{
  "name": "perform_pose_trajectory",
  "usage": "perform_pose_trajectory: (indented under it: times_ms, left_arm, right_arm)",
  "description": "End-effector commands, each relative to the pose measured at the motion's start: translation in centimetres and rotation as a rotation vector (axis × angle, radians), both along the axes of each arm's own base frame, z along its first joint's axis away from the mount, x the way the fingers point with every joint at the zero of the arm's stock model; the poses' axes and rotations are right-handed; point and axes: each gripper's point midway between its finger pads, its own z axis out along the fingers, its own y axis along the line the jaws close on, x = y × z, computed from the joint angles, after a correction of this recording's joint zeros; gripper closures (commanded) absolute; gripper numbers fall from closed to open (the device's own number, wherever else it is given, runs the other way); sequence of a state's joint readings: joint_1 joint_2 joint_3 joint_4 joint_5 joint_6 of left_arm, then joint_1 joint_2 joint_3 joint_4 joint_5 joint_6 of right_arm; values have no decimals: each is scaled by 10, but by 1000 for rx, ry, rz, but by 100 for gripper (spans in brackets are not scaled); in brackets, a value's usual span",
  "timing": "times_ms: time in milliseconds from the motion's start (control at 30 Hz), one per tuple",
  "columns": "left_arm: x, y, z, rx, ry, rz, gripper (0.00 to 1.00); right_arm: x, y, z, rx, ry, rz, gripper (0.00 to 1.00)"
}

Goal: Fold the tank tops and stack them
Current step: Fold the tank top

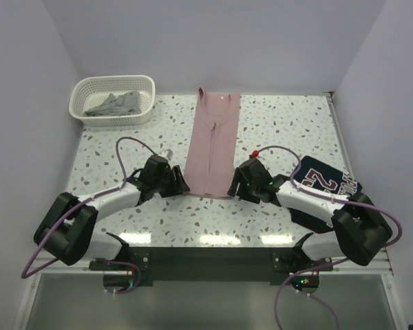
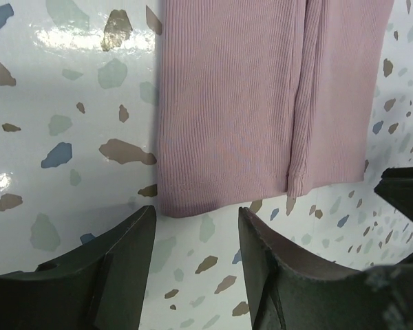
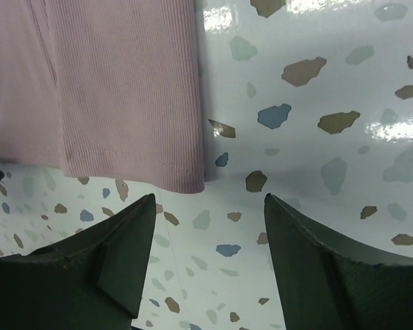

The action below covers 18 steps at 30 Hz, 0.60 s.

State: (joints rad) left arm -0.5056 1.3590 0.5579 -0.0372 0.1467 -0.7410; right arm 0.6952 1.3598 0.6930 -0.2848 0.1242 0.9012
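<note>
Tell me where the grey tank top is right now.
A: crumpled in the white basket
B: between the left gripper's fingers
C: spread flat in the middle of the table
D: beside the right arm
A: the grey tank top lies bunched inside the white basket at the far left corner; the pink tank top is the one spread mid-table.

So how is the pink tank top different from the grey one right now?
The pink tank top lies flat on the table, folded into a long narrow strip; the grey tank top sits crumpled in the white basket. The pink one's near hem is just ahead of the open left gripper and right gripper; the grey one is far from both. Neither is gripped.
</note>
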Motion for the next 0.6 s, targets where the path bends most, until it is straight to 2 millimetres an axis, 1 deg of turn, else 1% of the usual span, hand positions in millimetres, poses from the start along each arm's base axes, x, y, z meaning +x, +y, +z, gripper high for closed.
perform_pose_trajectory:
  times_ms: [0, 33, 100, 167, 267, 333, 433, 567]
  left_arm:
    - [16, -5, 9, -46, -47, 29, 44]
    - [16, -4, 6, -37, -40, 35, 44]
    - [17, -2, 3, -24, -28, 40, 45]
    - [15, 1, -6, -2, -2, 45, 46]
    - [13, 5, -15, 25, 19, 49, 49]
    - [11, 7, -20, 35, 29, 51, 50]
    - [10, 10, -27, 55, 37, 59, 51]
    - [8, 15, -35, 81, 57, 72, 55]
  right_arm:
    - [7, 22, 9, 117, -43, -49, 33]
    - [5, 23, 3, 108, -32, -49, 34]
    - [4, 28, -1, 104, -31, -60, 36]
    - [3, 29, -5, 103, -27, -86, 38]
    - [1, 22, -8, 98, -45, -138, 43]
    - [0, 13, -11, 81, -60, -169, 43]
    - [0, 7, -12, 74, -71, -192, 44]
    - [1, 10, -17, 66, -60, -192, 44]
